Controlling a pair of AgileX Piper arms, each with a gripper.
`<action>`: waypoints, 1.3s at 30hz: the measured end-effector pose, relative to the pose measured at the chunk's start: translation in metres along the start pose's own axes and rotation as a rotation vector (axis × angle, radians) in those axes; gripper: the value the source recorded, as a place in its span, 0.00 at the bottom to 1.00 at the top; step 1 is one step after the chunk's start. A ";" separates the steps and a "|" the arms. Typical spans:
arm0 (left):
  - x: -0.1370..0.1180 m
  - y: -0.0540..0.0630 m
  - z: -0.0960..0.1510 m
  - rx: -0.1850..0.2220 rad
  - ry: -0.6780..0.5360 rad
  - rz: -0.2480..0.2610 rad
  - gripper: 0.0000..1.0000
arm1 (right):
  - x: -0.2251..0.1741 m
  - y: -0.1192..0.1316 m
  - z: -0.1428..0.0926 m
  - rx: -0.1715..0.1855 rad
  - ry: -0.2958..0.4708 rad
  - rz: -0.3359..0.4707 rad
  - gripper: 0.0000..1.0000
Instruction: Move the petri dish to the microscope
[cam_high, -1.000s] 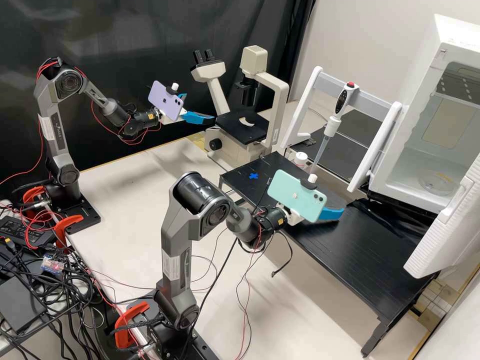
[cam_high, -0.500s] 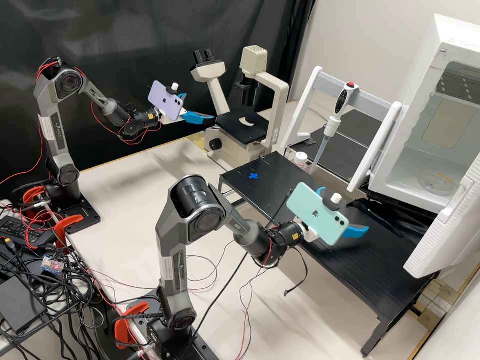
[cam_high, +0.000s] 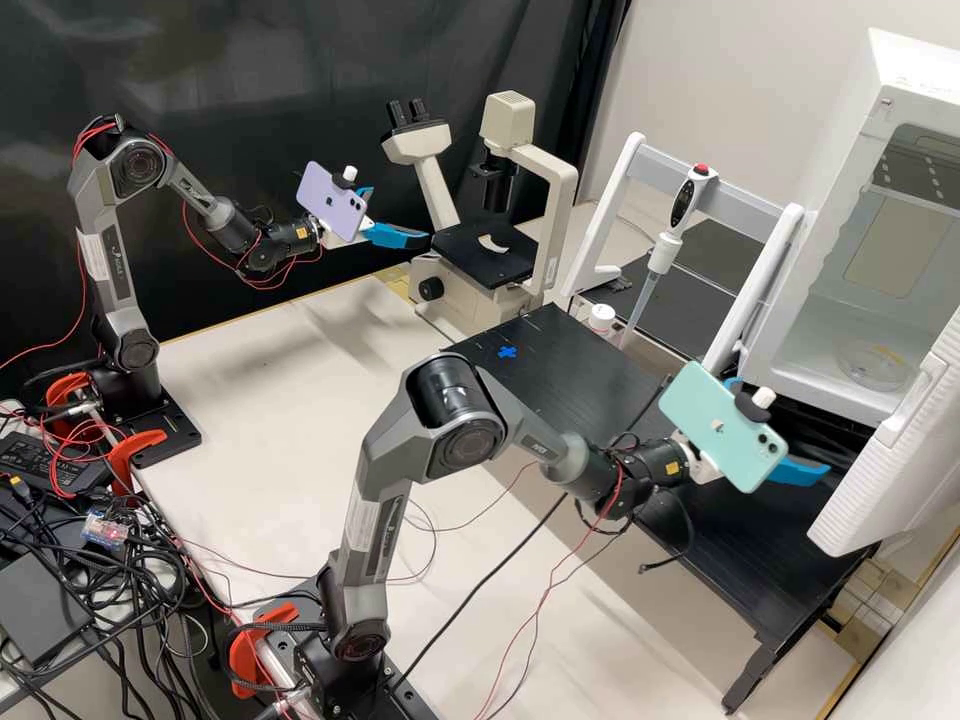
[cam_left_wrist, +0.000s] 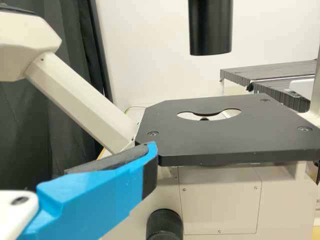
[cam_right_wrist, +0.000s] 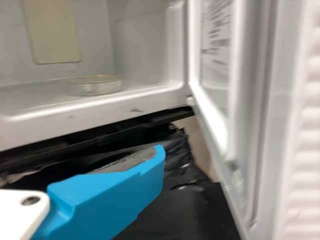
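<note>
While the petri dish (cam_high: 872, 365) lies flat on the floor of the open white chamber (cam_high: 852, 115), the right gripper (cam_high: 785, 430) hangs outside near the chamber's door (cam_high: 880, 475), empty, its fingers parted. Well apart from it, the left gripper (cam_high: 400, 216), likewise spread and empty, is near the microscope's black stage (cam_high: 465, 262).

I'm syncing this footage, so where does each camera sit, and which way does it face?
High view: fixed off the arms, looking forward and down on the black bench; both arms show, with left claw and right claw.
Left wrist view: on the left arm's wrist, facing the microscope; one blue finger shows.
Right wrist view: on the right arm's wrist, facing the open white cabinet; one blue finger shows.
Shared: high and right wrist views both show the petri dish.
</note>
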 end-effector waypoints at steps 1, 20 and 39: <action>0.000 0.000 0.000 0.000 0.000 0.000 1.00 | 0.003 0.001 0.002 0.003 -0.012 0.000 1.00; 0.000 0.000 0.000 0.000 0.000 0.000 1.00 | 0.126 0.026 -0.035 -0.007 -0.028 -0.002 1.00; 0.000 0.000 0.000 0.000 0.000 0.000 1.00 | 0.195 -0.009 -0.060 -0.082 -0.065 -0.091 1.00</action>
